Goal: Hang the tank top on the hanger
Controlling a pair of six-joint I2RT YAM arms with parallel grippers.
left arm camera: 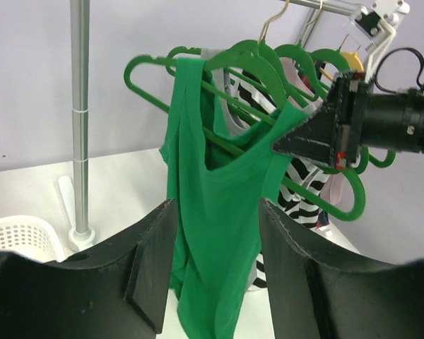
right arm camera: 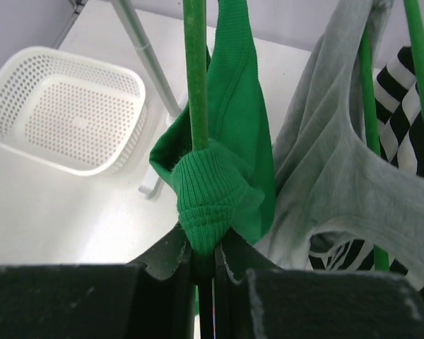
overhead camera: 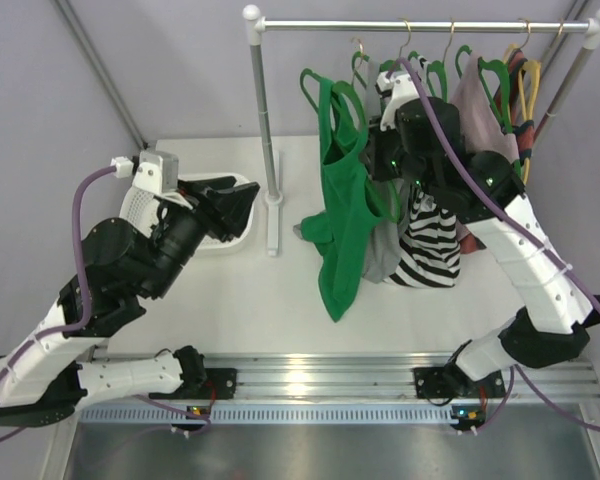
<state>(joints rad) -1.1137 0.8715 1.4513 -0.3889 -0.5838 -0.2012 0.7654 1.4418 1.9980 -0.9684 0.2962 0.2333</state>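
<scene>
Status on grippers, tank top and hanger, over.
Left gripper open, holding nothing. Right gripper shut on tank top strap, bunched against hanger arm. Other strap already over hanger. Grey tank top and striped top crowd beside.

The left arm (overhead camera: 130, 262) and the right arm (overhead camera: 525, 250) wear white angular shells dotted with small dark screws over round black joint housings, each trailing a thick purple cable (overhead camera: 77, 205), with a white camera mount (overhead camera: 155, 170) at the wrist and matte black wedge-shaped fingers (left arm camera: 152, 272).
</scene>
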